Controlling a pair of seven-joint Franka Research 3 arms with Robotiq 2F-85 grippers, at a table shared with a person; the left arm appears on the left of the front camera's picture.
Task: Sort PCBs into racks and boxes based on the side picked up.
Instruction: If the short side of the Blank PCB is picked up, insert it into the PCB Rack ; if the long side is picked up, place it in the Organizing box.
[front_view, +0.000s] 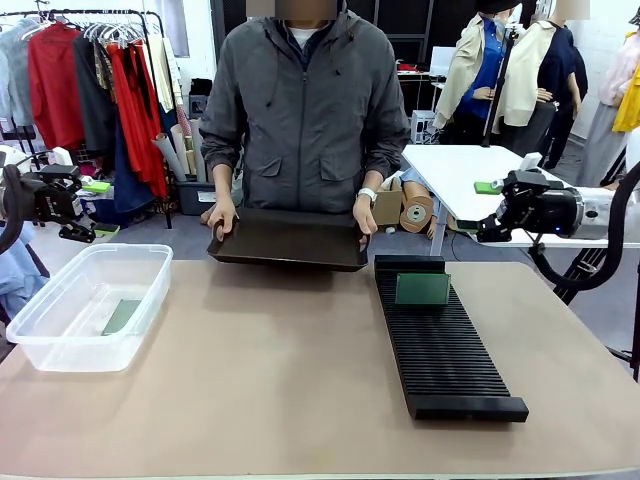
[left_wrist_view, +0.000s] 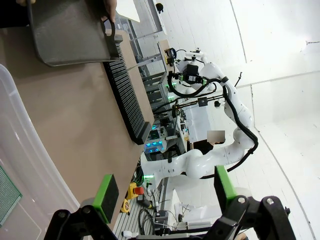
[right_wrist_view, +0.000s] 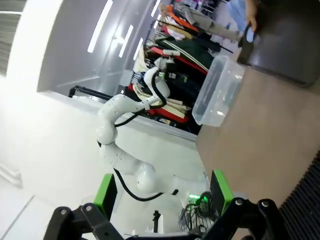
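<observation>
A green PCB (front_view: 122, 316) lies flat in the clear box (front_view: 90, 305) at the table's left. A second PCB (front_view: 422, 289) stands upright in the far end of the long black rack (front_view: 445, 345) at the right. My left gripper (front_view: 100, 208) hovers open beyond the table's left edge, above and behind the box, holding nothing. My right gripper (front_view: 480, 208) hangs open off the far right, behind the rack, also with nothing in it. The left wrist view shows open green pads (left_wrist_view: 106, 195), the box wall (left_wrist_view: 25, 165) and its PCB (left_wrist_view: 7, 195). Open pads (right_wrist_view: 220, 190) rise in the right wrist view.
A person at the far side holds a shallow black tray (front_view: 290, 240) by both ends, just above the table's far edge between box and rack. A clothes rail stands behind at the left, and a white table (front_view: 450, 165) behind at the right.
</observation>
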